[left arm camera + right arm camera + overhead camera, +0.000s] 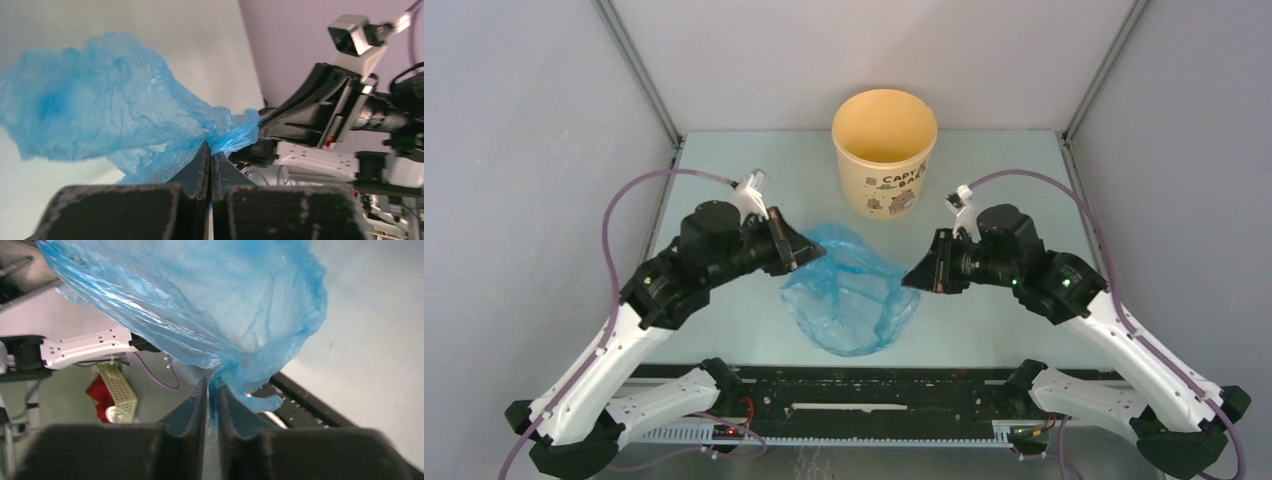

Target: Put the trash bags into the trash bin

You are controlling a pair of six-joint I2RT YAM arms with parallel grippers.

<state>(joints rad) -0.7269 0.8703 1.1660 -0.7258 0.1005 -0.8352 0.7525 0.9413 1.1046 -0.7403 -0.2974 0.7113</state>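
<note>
From the top camera, I see the trash bag (854, 295) held up crinkled between my two arms, above the middle of the worktop (724, 200). It is thin, blue and shiny. My left claw (799, 250) is at the bag's top left edge. My right claw (914, 278) is at its right edge. The trash bin (884, 150) stands upright at the far side of the worktop, just past the bag and not touching it. It is a round yellow bucket with dark letters and little animals on its side. From here it looks like nothing is in it.

From the left wrist camera, my left claw (210, 150) has its two fingers pressed tight together. A bit of the blue bag (100, 100) is caught at their tips. The bag puffs out to the left. A thin twisted end runs over to the right claw (310, 112).

From the right wrist camera, my right claw (212, 387) is almost closed, with only a small gap. A fold of the bag (200, 300) goes down into that gap, so it is pinching the bag. The rest of the bag spreads out above the fingers. The pale worktop (375, 340) shows on the right.
</note>
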